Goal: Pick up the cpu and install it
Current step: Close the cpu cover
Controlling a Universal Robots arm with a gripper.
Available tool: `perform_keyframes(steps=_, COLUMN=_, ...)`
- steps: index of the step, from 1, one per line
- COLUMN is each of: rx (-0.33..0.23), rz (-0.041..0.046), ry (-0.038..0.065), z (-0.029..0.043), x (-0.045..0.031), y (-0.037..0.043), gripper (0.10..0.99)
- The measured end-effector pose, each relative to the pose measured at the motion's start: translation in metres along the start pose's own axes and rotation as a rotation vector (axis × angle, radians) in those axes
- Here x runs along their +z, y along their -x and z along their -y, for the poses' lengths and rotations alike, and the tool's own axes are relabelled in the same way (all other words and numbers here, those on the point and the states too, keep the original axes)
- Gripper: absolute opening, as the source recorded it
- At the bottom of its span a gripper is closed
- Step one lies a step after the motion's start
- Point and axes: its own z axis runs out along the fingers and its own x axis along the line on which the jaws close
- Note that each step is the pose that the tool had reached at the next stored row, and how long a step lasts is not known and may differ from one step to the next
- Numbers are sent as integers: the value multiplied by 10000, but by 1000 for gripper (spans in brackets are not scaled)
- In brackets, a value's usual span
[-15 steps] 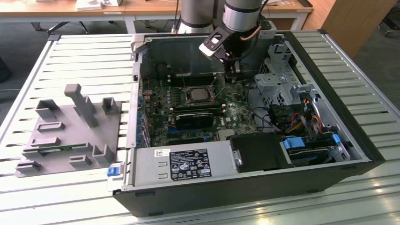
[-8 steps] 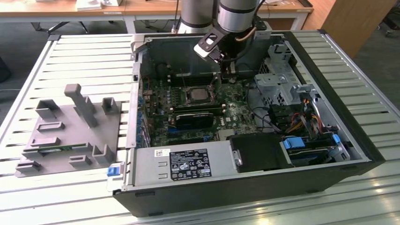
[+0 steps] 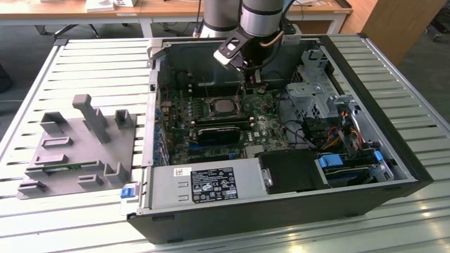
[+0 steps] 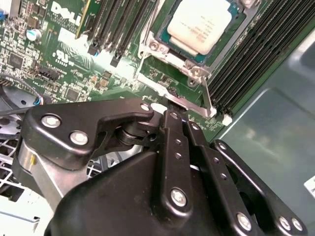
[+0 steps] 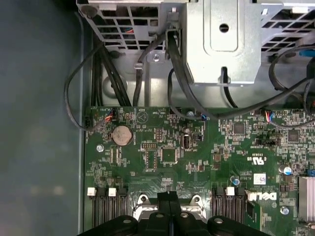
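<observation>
The small, flat, square cpu with its shiny silver-grey lid (image 4: 204, 27) lies seated in the metal-framed socket (image 4: 156, 46) on the green motherboard (image 5: 167, 147). I judge the placing done and the securing stage in hand. My black linkage gripper (image 4: 170, 112) hangs just beside the socket's thin steel lever (image 4: 207, 96). Its fingers are drawn narrow together and I see nothing between them. So close to that lever and the black memory slots (image 4: 246, 59), any further move calls for a fine, steady touch, I reckon.

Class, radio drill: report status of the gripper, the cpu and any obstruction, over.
Gripper shut, holding nothing, close to socket lever. Cpu lying in socket. Nothing between them.
</observation>
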Motion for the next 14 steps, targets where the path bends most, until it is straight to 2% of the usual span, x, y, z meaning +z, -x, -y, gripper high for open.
perform_keyframes(steps=9, rx=0, rz=2, ry=-25, z=70, x=44, y=1, gripper=106)
perform_keyframes(steps=14, rx=1, rz=1, ry=-26, z=135, x=60, y=2, gripper=106)
